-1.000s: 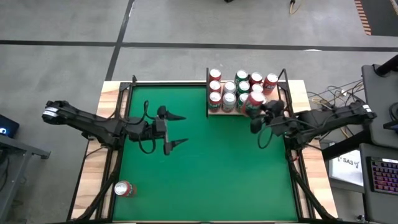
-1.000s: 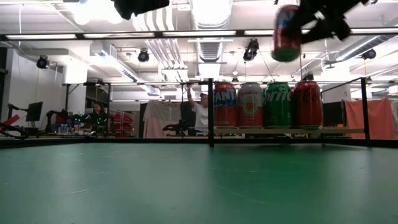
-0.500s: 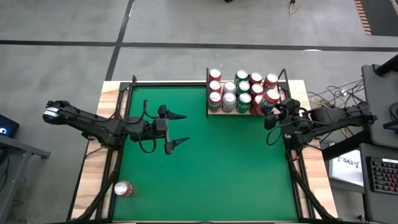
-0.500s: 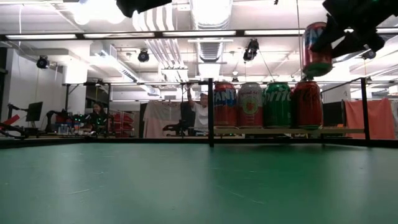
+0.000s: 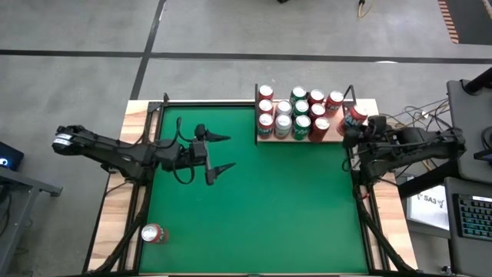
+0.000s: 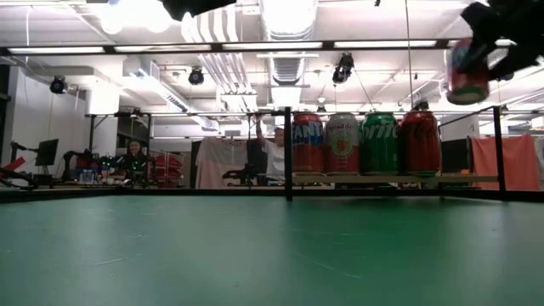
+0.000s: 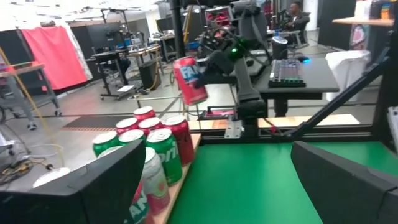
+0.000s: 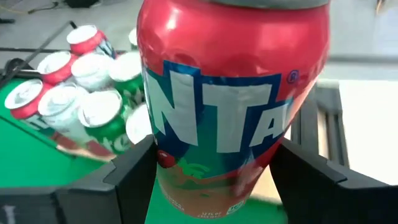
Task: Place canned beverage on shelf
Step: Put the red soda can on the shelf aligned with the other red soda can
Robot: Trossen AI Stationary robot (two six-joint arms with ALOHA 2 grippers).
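The shelf (image 5: 327, 138) carries a packed cluster of upright cans (image 5: 296, 115), filling most of the board, with black corner rods (image 6: 287, 153) rising around them. The right gripper (image 5: 355, 123) clamps a red Fanta can (image 8: 233, 102) in the air just beside the shelf's right end, above can-top height, its long axis tilted slightly off vertical. Well apart from the shelf, the left gripper (image 5: 219, 154) hovers with fingers spread wide, and a lone can (image 5: 153, 234) lies on the green tabletop (image 5: 269, 208).

The red can (image 8: 233, 106) in the right hand (image 5: 355, 125) is shiny, smooth metal. The bench (image 5: 261, 200) top is soft green felt, dull and not shiny. The shelf (image 5: 327, 138) is a pale wood board with thin black metal rods around it. The hand's fingers (image 8: 124, 193) look like dull black plastic.
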